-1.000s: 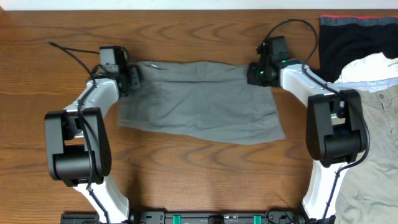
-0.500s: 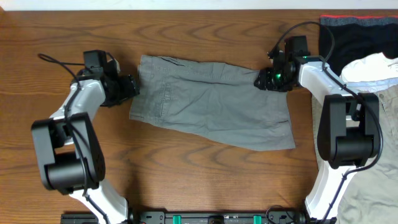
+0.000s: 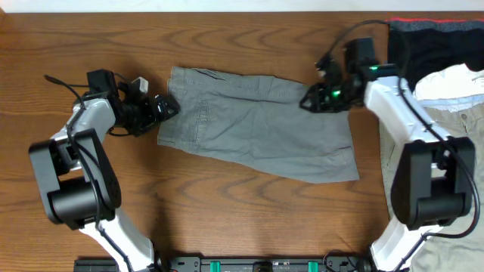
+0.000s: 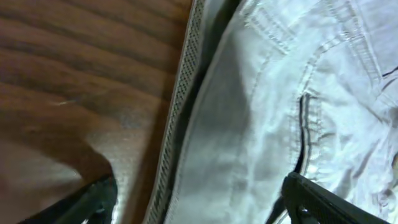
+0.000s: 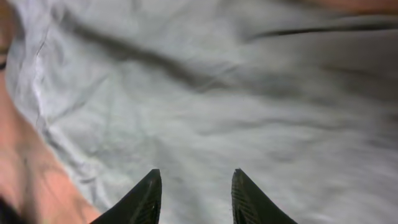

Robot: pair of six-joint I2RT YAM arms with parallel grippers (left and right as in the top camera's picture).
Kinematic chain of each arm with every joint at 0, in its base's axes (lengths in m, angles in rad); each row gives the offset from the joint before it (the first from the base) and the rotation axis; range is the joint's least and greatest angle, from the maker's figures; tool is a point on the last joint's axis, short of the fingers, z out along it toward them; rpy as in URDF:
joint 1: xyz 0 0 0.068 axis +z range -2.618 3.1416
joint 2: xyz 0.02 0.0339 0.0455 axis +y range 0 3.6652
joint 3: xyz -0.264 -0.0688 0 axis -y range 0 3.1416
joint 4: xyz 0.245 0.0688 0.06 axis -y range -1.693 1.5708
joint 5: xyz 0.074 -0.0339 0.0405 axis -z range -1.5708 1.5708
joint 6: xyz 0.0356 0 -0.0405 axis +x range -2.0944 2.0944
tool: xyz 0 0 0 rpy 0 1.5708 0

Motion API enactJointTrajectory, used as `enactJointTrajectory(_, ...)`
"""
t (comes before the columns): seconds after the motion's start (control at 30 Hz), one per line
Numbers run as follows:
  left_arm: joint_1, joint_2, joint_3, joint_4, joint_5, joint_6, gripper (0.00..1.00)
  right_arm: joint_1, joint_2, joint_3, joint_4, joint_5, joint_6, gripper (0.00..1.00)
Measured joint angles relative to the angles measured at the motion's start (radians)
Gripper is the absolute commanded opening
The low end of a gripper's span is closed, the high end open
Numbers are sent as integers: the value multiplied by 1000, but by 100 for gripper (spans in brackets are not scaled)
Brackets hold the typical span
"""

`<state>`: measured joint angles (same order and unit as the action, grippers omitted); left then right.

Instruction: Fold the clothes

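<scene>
Shorts [image 3: 257, 125] lay folded flat on the table [image 3: 227, 227], in the upper middle of the overhead frame, long side running left to right and the lower edge slanting down toward the right. The left gripper [image 3: 168, 106] sat at the left edge of the cloth, jaws wide and holding nothing. In the left-wrist view its fingers [image 4: 314, 200] showed at the two bottom corners, with the stitched edge [image 4: 185, 93] of the shorts lying between them, ungripped. The right gripper [image 3: 308, 100] hung over the upper right corner, likewise unclenched: its fingertips [image 5: 144, 194] stood apart above bare grey cloth with no fold pinched between. With one arm at each end, they seemed placed around a garment laid smooth as a base for further folding, not carrying it. They were already folded in half, one leg over the other. At the right edge of the frame a black garment [image 3: 423, 41] and pale trousers [image 3: 465, 128] lay clear of the shorts, probably so they would not get caught up.
</scene>
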<state>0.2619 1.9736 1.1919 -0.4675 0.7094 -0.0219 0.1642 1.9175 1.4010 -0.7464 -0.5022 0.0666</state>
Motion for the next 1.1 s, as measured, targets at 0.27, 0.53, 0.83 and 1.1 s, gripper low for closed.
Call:
enactJointTrajectory(0.27, 0, 34, 28, -11, 65, -3, 87, 195, 44, 0, 59, 100, 6, 26)
enactJointTrajectory(0.53, 19, 34, 30, -79, 89, -3, 88, 261, 177, 6, -53, 114, -50, 24)
enactJointTrajectory(0.83, 148, 33, 31, -151, 105, -2, 91, 272, 189, 34, -323, 317, -73, 18)
enactJointTrajectory(1.1, 143, 29, 31, -156, 95, 20, 92, 286, 169, 22, -303, 472, -71, 21)
